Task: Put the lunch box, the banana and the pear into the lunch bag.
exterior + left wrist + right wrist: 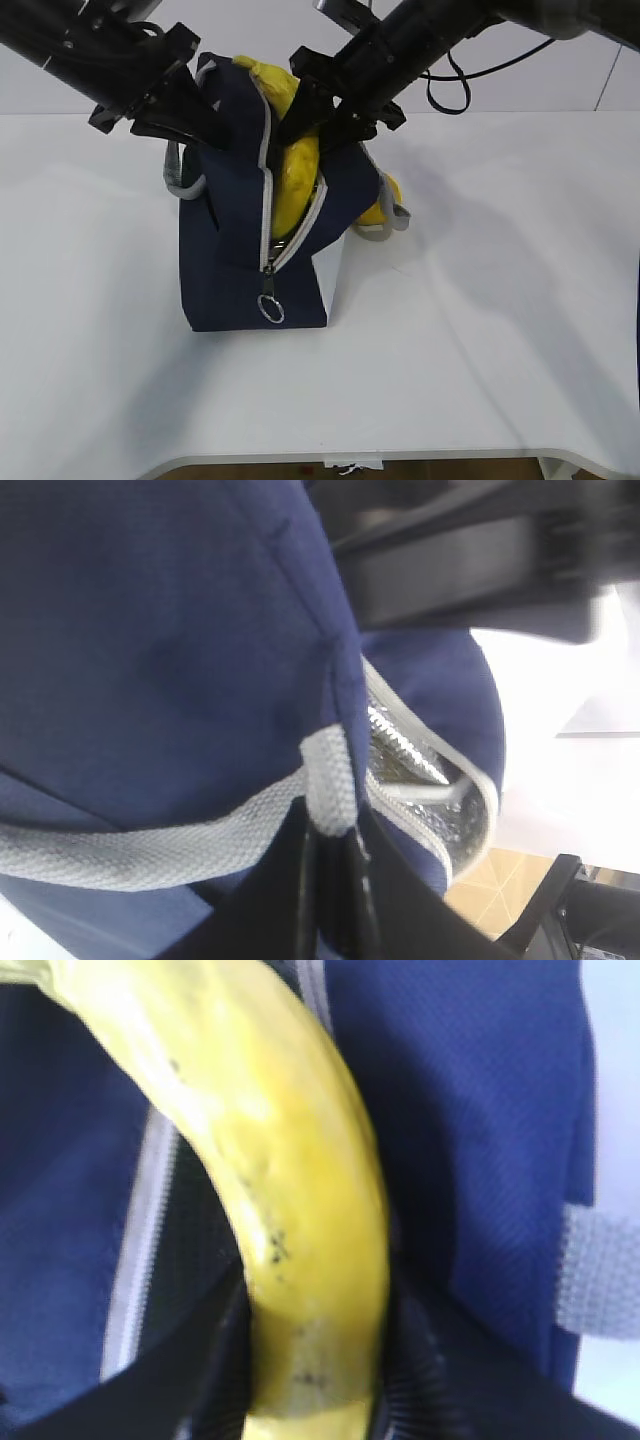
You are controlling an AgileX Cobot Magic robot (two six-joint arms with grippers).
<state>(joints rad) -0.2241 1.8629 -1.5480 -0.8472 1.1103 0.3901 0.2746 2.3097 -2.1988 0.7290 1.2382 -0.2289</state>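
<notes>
The navy lunch bag stands mid-table with its grey zipper open at the top. My left gripper is shut on the bag's grey handle at the bag's left top edge, and the silver lining shows beside it. My right gripper is opening around the banana, which stands steeply in the bag's opening, its lower part inside. In the right wrist view the banana sits between the fingers against the bag. The pear peeks out behind the bag's right side. The lunch box is not in view.
The bag's ring pull hangs at the front of the bag. A black cable loops under the right arm. The white table's front edge runs near the bottom of the exterior view.
</notes>
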